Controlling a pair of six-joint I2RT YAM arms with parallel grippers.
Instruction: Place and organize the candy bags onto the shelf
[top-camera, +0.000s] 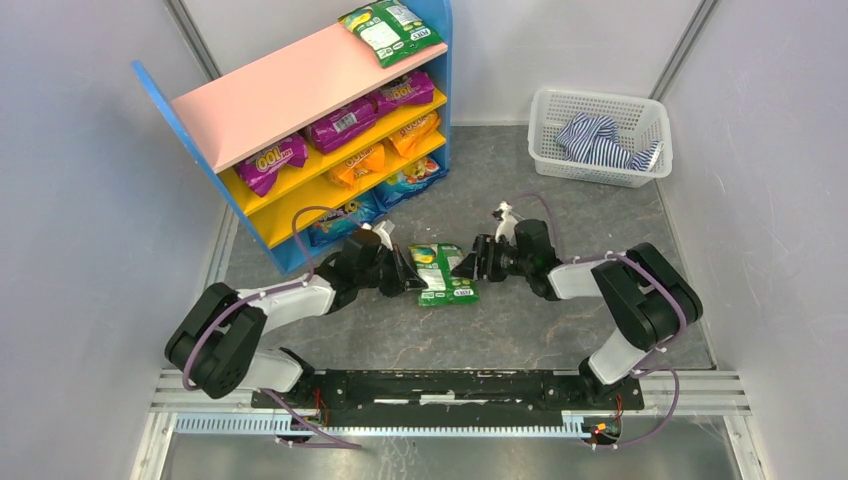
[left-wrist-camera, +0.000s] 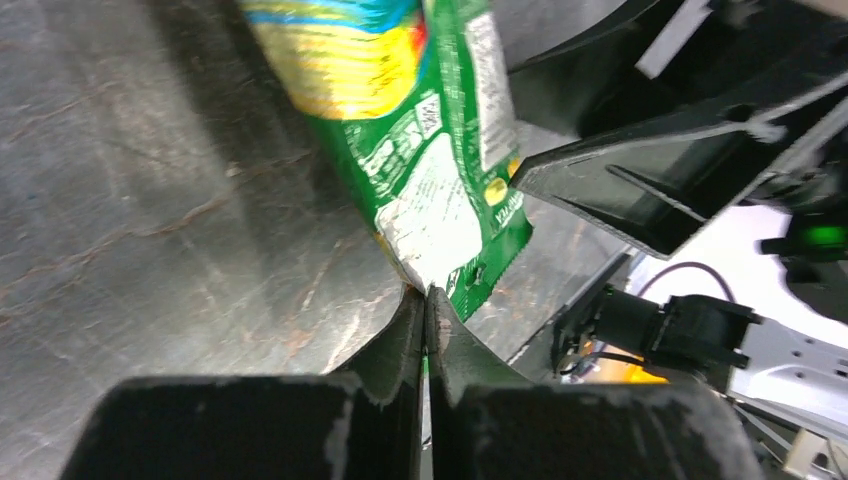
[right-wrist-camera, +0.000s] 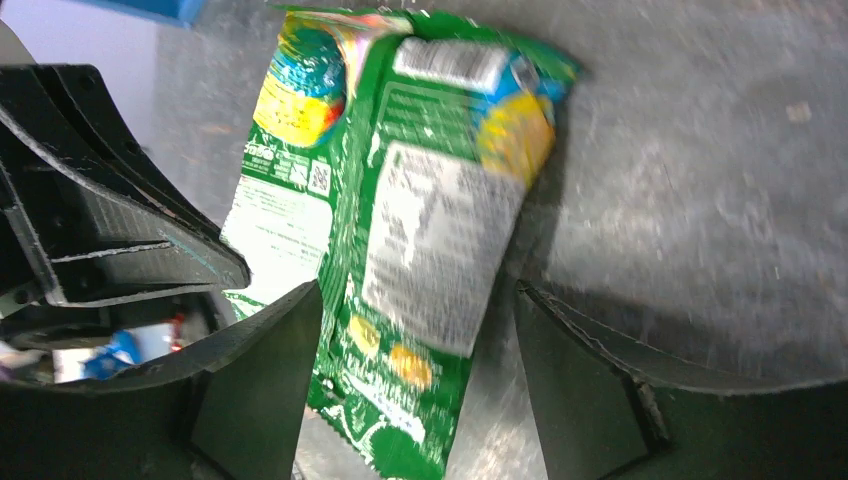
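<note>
Candy bags (top-camera: 341, 122): three purple (two orange)

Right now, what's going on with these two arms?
Both arms meet at a green candy bag on the table between them. The left gripper is pinched shut on its edge; the right gripper stands open, a finger either side. The shelf holds purple bags, orange bags and blue bags, plus another green bag on top.

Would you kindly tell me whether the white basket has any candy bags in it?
No, the white basket holds only a striped blue-white cloth, as the top view shows.
</note>
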